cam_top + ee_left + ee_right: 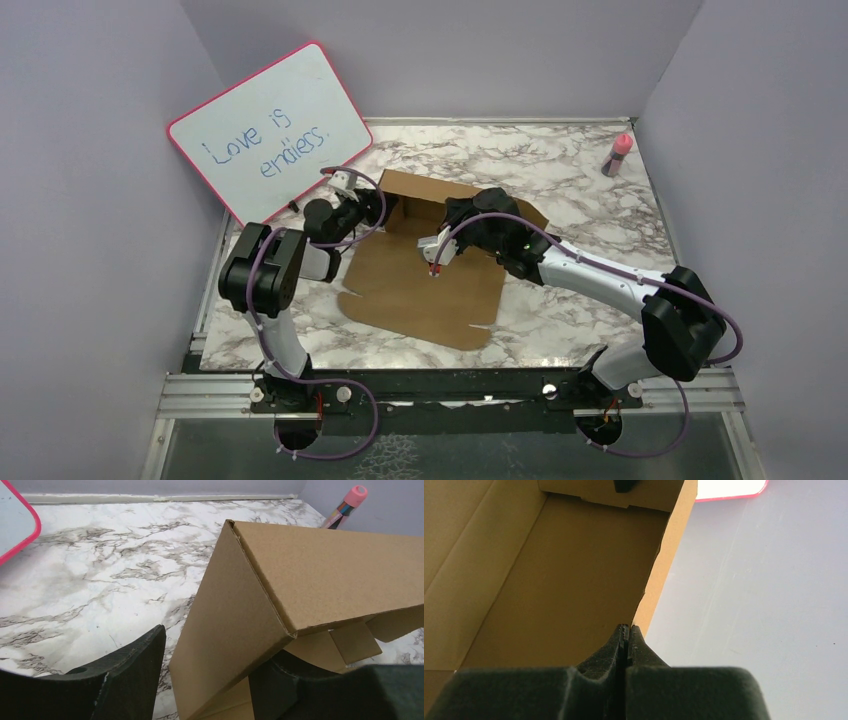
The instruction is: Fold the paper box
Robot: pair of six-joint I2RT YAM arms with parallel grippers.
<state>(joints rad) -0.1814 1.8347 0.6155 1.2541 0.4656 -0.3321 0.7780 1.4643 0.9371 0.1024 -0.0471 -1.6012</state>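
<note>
The paper box is a brown cardboard sheet lying on the marble table, its far wall folded upright. My left gripper is at the left end of that wall. In the left wrist view its jaws straddle the box's end wall: one finger stands outside with a gap of marble showing, the other finger sits inside under the raised panel. My right gripper points more level than down, at the raised wall's upper edge. It is shut on a thin cardboard edge, pinched between its fingertips.
A pink-framed whiteboard with writing leans at the back left, close to the left arm. A pink-capped marker stands at the back right corner. Grey walls enclose the marble table on three sides.
</note>
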